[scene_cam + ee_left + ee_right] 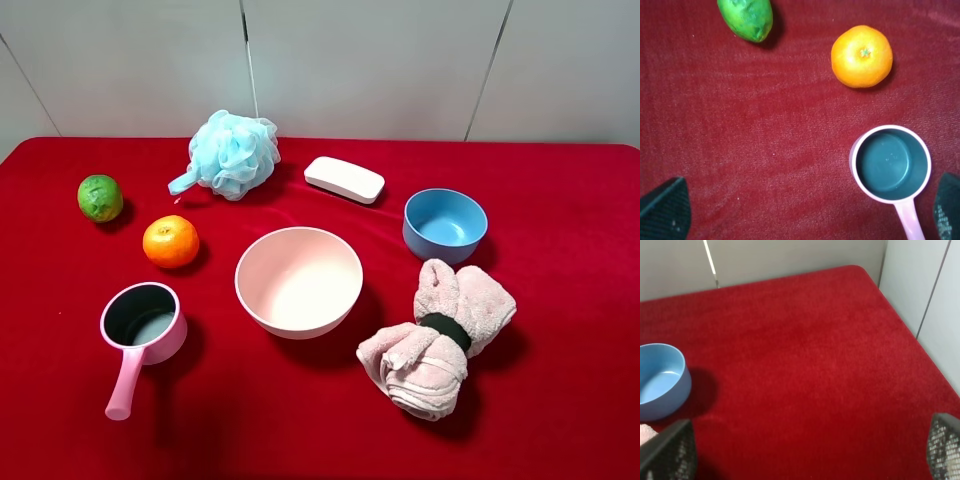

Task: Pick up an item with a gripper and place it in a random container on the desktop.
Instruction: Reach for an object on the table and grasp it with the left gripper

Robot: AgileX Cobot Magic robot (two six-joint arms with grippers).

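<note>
The orange sits on the red desktop at the left, between the green lime and the pale pink bowl in the middle. The bowl holds nothing. No arm shows in the exterior high view. In the left wrist view the orange lies beyond the pink saucepan, and my left gripper is open and empty, high above the cloth, fingertips spread wide. My right gripper is open and empty over bare cloth near the table's right corner.
The pink long-handled saucepan stands front left. A blue bath pouf and a white case lie at the back. A small blue bowl and a rolled pink towel are at the right. The lime also shows in the left wrist view.
</note>
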